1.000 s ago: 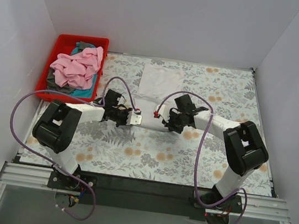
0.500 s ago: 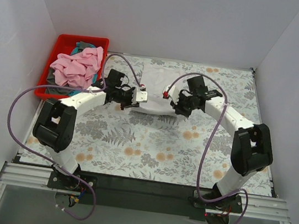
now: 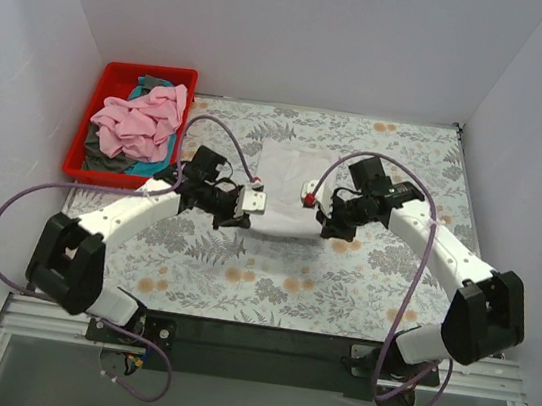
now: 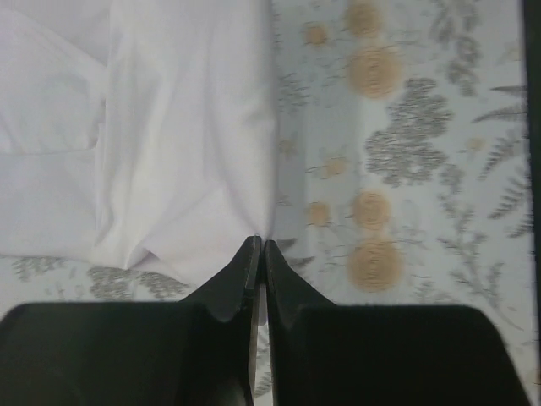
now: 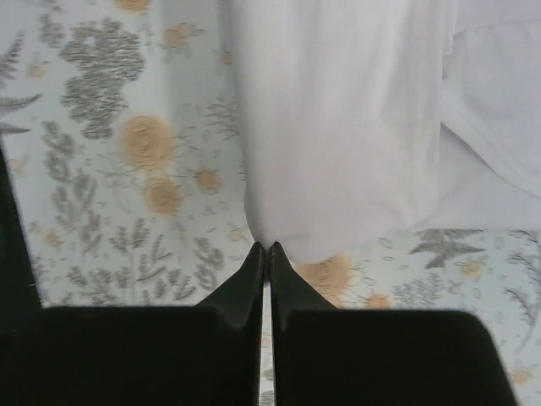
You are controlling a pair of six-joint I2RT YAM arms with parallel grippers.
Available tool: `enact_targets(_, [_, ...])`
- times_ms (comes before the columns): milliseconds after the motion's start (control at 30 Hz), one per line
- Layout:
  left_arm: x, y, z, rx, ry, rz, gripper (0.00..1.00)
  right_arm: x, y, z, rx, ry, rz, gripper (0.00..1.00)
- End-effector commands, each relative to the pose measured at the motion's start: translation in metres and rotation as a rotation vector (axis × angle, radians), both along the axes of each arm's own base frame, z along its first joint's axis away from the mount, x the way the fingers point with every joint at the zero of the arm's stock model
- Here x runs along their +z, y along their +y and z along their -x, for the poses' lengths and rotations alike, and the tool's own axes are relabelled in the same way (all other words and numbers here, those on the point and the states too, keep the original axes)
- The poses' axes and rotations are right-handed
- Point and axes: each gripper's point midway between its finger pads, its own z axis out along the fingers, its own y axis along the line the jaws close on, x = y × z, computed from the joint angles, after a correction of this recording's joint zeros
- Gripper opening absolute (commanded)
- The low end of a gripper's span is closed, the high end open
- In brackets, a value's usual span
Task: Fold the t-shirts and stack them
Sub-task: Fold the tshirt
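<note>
The white t-shirt (image 3: pixel 289 180) lies partly folded on the floral table, in the middle toward the back. My left gripper (image 3: pixel 256 203) is shut on its near left corner. My right gripper (image 3: pixel 311 194) is shut on its near right corner. In the left wrist view the shut gripper (image 4: pixel 260 247) meets the shirt's edge (image 4: pixel 169 127) at its tips. In the right wrist view the shut gripper (image 5: pixel 266 249) pinches the rounded corner of the shirt (image 5: pixel 338 118). A pink t-shirt (image 3: pixel 139 124) lies heaped over teal (image 3: pixel 146 159) and grey (image 3: pixel 100 161) ones.
A red plastic bin (image 3: pixel 148 72) at the back left holds the heaped shirts. White walls close the table at the back and both sides. Purple cables loop from both arms. The floral tablecloth (image 3: pixel 270 284) lies bare in front of the shirt.
Both grippers went from the table's middle back to the white shirt, then came nearer again holding its corners. The shirt now reaches further toward the near side.
</note>
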Motion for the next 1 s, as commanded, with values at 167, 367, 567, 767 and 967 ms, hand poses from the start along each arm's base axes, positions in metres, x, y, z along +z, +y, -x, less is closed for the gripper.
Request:
enact_targets(167, [0.041, 0.001, 0.141, -0.122, 0.266, 0.081, 0.0, 0.021, -0.01, 0.14, 0.161, 0.274, -0.128, 0.01])
enact_targets(367, [0.052, -0.003, 0.108, -0.066, 0.236, 0.032, 0.0, 0.038, -0.007, 0.127, 0.16, 0.251, -0.123, 0.01])
enact_targets(567, [0.042, -0.003, 0.027, 0.006, 0.237, 0.031, 0.0, 0.021, 0.0, 0.061, 0.15, 0.259, -0.095, 0.01])
enact_targets(767, [0.0, 0.005, -0.041, 0.073, 0.276, 0.007, 0.0, -0.007, 0.011, -0.014, 0.107, 0.312, -0.093, 0.01])
enact_targets(967, [-0.055, 0.006, -0.082, 0.132, 0.307, -0.031, 0.0, -0.061, 0.022, -0.056, 0.051, 0.439, -0.071, 0.01])
